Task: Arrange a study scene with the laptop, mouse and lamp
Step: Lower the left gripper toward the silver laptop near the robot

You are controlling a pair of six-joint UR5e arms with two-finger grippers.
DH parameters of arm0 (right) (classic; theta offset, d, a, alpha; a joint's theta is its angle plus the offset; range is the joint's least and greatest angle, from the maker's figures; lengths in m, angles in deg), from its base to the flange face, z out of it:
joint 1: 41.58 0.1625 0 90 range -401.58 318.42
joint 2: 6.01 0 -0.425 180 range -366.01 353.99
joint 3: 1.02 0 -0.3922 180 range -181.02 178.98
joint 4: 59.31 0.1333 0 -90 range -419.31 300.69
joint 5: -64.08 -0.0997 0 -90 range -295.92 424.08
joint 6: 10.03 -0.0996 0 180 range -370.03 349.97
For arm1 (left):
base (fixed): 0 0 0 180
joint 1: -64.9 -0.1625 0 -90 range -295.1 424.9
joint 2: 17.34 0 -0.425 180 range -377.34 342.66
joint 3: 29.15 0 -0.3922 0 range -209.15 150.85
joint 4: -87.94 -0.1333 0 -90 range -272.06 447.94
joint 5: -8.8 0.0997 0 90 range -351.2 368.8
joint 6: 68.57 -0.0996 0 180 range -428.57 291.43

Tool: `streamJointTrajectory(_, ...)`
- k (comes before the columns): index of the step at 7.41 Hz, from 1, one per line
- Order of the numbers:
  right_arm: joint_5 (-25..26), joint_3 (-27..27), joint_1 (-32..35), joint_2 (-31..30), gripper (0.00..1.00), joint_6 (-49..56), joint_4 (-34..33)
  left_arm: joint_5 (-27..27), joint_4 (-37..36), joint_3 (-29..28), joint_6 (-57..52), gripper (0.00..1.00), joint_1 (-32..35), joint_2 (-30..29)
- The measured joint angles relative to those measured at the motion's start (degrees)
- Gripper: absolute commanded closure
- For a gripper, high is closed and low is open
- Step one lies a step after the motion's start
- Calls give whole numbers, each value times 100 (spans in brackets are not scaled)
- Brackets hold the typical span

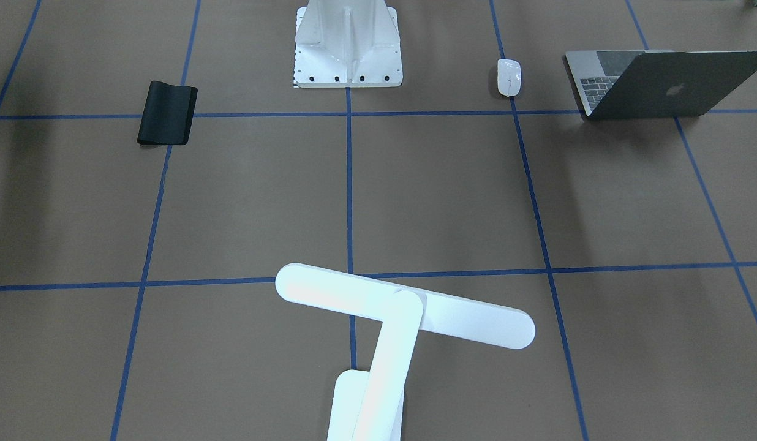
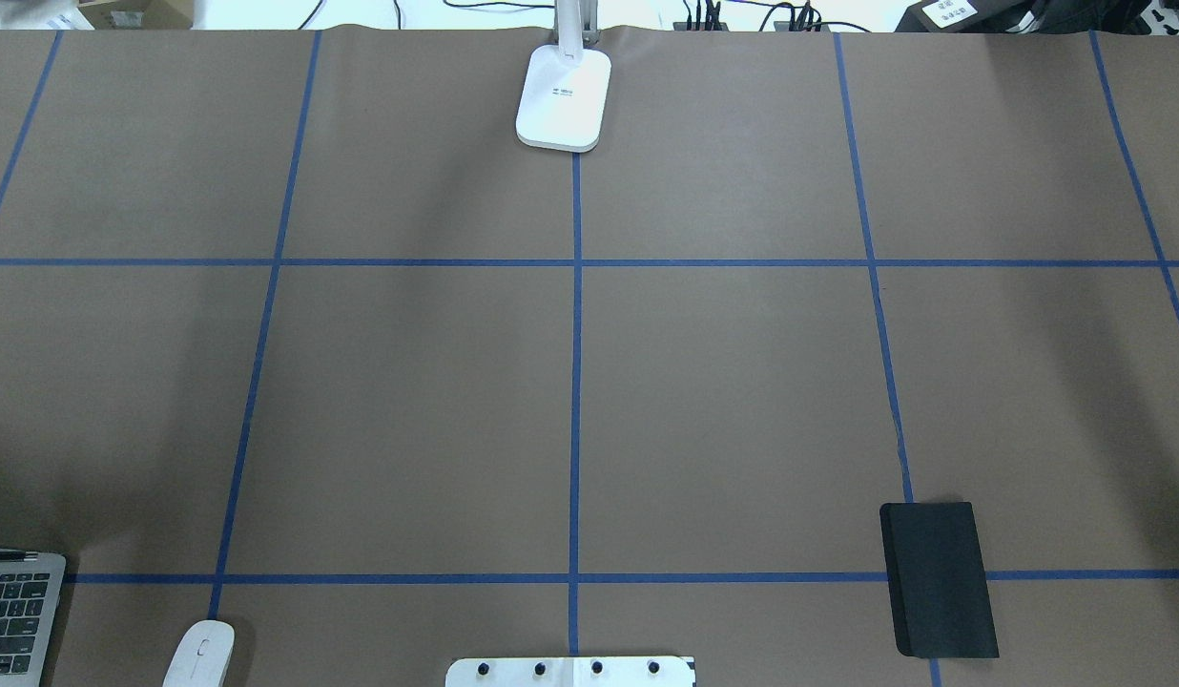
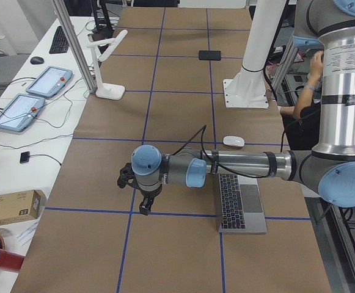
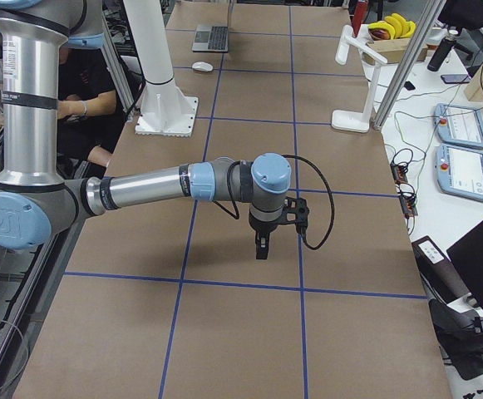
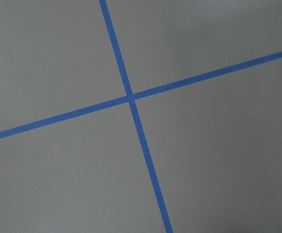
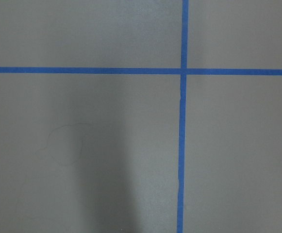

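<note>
nothing is held yet. the left gripper (image 3: 145,207) and right gripper (image 4: 262,248) both hang over bare table (image 2: 742,401), and they show only in the side views, so i cannot tell whether the fingers are spread or closed. both wrist views show only tape lines.

the laptop (image 1: 660,82) sits open at the robot's left near corner, with the mouse (image 1: 509,77) near it on the pedestal (image 1: 348,49) side. the lamp (image 1: 476,320) stands at the far edge, centre. a mat (image 1: 167,113) lies well apart on the right.

the likeliest trouble:
- the left forearm reaches out above the laptop, so a low swing back could knock the raised lid.
- gripping the laptop by its thin edge could fold the hinge or let it slip.
- the glossy, low mouse may squirt out of a pinch.
- the lamp looks top-heavy. a grip high on its arm could tip it, and its cord may drag.
- both arms working toward the centre could collide.
</note>
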Motion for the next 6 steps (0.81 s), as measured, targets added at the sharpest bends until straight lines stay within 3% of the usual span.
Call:
streamJointTrajectory(4,-6,-27,-28,169,0,-4,32,-9,-4,66,-11,0,0,24)
streamJointTrajectory(6,-25,-111,-288,365,0,5,597,-132,-176,461,15,0,0,75)
